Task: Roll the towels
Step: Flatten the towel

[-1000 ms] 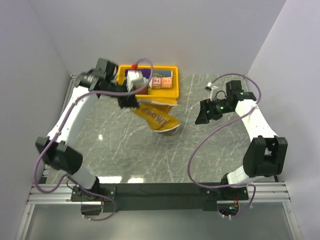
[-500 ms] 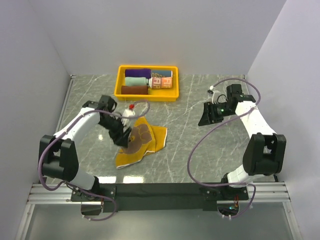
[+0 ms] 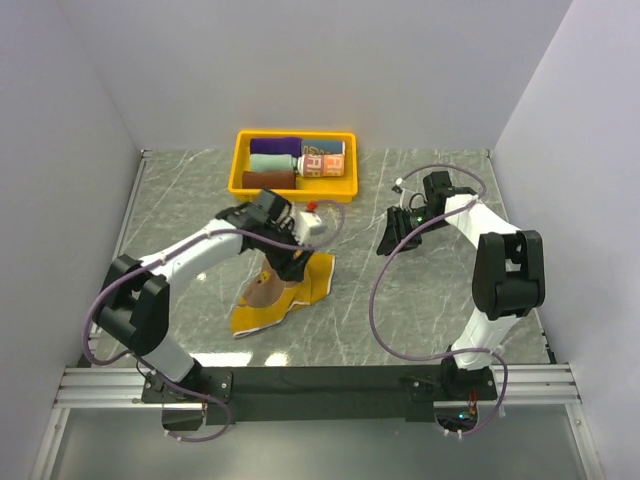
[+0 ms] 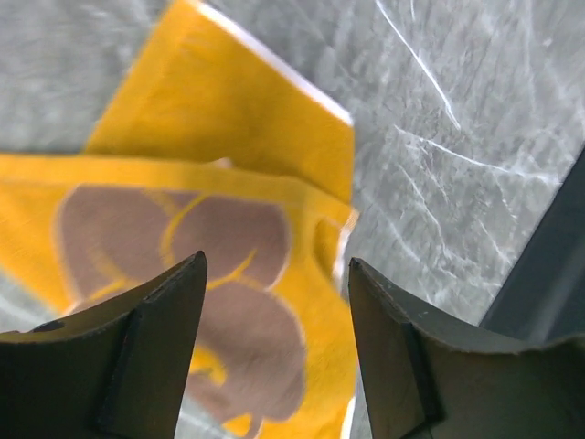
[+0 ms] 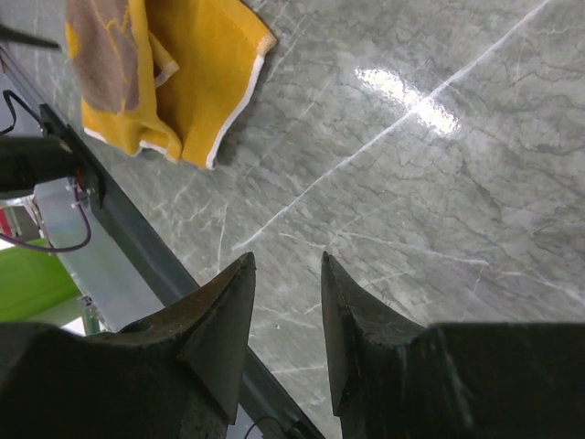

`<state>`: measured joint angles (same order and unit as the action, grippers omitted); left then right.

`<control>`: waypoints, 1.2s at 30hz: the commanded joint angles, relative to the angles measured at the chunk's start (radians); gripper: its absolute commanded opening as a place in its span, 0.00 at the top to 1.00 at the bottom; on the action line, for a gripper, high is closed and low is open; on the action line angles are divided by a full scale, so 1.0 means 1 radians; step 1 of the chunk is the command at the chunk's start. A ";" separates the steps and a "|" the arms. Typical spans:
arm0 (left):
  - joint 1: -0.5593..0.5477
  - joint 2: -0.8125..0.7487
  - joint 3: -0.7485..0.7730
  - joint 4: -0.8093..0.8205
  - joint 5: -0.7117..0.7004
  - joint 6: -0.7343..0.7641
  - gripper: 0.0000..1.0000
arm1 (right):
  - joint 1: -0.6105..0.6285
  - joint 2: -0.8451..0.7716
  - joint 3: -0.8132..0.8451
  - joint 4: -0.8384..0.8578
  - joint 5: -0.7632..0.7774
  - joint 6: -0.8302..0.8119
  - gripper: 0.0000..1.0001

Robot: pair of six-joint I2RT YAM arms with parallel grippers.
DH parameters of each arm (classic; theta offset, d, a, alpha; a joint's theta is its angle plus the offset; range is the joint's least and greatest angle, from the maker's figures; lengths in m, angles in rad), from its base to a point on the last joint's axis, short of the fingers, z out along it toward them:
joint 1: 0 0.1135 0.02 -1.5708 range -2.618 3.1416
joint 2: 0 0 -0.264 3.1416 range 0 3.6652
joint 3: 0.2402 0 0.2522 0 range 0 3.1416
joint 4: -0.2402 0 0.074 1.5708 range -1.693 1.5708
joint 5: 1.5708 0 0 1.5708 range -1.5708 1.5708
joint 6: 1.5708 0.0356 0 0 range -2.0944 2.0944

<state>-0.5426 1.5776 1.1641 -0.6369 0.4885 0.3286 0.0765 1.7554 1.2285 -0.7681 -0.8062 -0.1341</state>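
Yellow-brown towel (image 3: 283, 297) lies crumpled, seemingly half-folded.

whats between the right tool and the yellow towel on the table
Nothing: only bare grey marble table separates the right tool from the yellow towel. The top view shows it, and the right wrist view agrees.
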 commanded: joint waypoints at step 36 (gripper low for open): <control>-0.215 0.107 -0.024 0.045 -0.090 0.035 0.99 | -0.007 -0.007 -0.003 0.009 -0.007 -0.018 0.58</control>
<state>-0.8062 1.7451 1.0908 -0.5709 0.3279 0.3828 0.0742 1.7756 1.2221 -0.7624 -0.8051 -0.1341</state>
